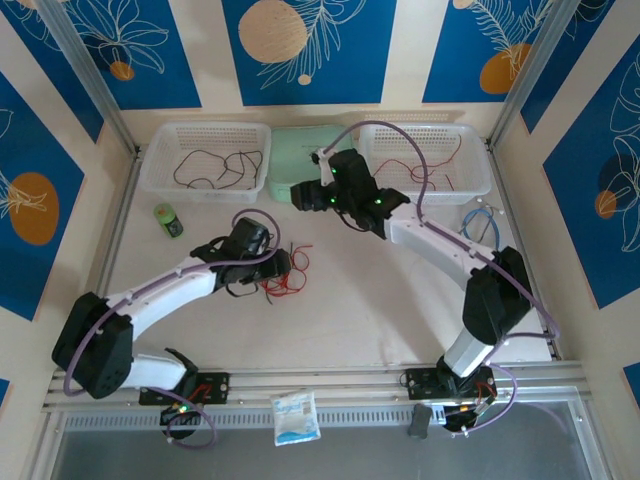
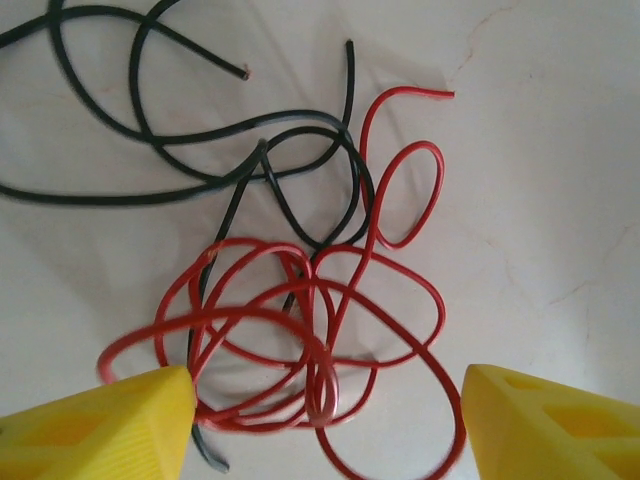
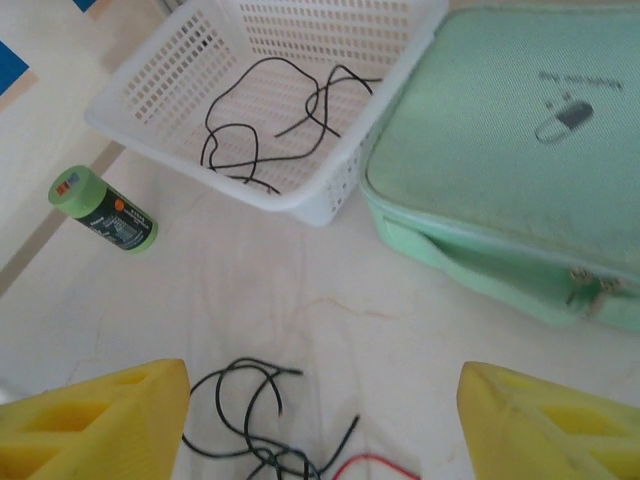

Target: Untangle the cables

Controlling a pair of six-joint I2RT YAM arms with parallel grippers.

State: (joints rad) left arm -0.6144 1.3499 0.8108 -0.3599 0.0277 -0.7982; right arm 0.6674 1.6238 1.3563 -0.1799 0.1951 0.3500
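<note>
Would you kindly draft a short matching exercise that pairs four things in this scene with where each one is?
Things:
1. left basket
2. mint-green case
3. green canister
4. tangled cables

Places:
A. lying on its side, just nearer the arms than the left basket
B. below the open left gripper
C. at the far left, with a black cable inside
D. directly right of the left basket

Pairs: 1-C, 2-D, 3-A, 4-B.
</note>
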